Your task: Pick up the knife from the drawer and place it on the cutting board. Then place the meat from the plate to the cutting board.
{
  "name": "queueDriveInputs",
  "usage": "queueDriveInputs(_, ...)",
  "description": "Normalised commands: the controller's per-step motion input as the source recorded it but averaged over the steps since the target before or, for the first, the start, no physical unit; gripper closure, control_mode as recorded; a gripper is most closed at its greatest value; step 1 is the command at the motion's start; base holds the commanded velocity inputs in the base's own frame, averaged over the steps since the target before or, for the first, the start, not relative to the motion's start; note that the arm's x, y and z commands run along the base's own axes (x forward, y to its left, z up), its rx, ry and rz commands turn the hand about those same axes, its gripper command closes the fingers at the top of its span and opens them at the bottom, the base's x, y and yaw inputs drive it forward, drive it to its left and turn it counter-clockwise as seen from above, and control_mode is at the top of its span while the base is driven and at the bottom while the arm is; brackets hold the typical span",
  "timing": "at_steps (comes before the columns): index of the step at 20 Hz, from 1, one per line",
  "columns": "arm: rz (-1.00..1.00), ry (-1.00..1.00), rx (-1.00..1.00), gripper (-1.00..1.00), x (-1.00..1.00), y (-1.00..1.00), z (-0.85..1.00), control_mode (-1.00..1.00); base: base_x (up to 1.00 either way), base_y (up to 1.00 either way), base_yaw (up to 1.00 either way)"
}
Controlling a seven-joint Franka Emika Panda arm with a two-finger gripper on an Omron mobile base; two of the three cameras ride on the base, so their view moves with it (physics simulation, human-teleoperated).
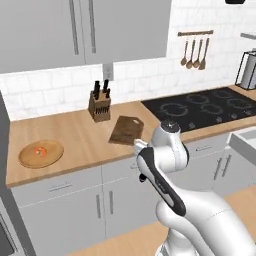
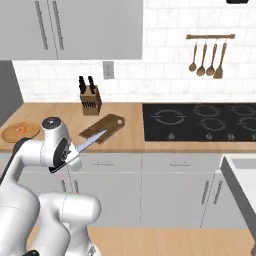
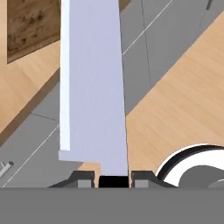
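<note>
- Gripper (image 3: 113,180) was clamped on the chef's knife (image 3: 92,87); blade pointed toward the cutting board (image 2: 102,128).
- Board lay on the wooden counter (image 1: 75,135) before the knife block (image 1: 99,106).
- Meat (image 1: 40,150) sat on the plate (image 1: 41,153), far left.
- Black cooktop (image 2: 200,120) sat to the right.

The long pointed knife (image 2: 92,141) has a pale silver blade and a black handle, and the rectangular wooden cutting board (image 1: 127,129) is dark brown with visible grain. The round wooden plate (image 1: 41,153) is light tan, carrying a small curled orange-red piece of meat (image 1: 39,150). The wooden desk (image 1: 75,137) is warm honey-coloured, beneath a white tiled wall (image 2: 165,65).
</note>
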Motion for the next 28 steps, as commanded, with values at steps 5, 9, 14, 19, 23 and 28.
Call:
queueDriveInputs(5, 0.0, 0.0, 0.0, 1.0, 0.0, 0.0, 0.0, 1.0, 0.45, 0.33, -0.14)
queueDriveInputs(9, 0.0, 0.0, 0.0, 1.0, 0.0, 0.0, 0.0, 1.0, 0.55, 0.12, 0.02)
queueDriveInputs(14, 0.0, 0.0, 0.0, 1.0, 0.0, 0.0, 0.0, 1.0, 0.21, 0.11, 0.21)
queueDriveInputs(19, 0.0, 0.0, 0.0, 1.0, 0.0, 0.0, 0.0, 1.0, 0.38, 0.09, 0.18)
queueDriveInputs(23, 0.0, 0.0, 0.0, 1.0, 0.0, 0.0, 0.0, 1.0, 0.21, 0.14, 0.25)
queueDriveInputs(28, 0.0, 0.0, 0.0, 1.0, 0.0, 0.0, 0.0, 1.0, 0.49, 0.04, 0.05)
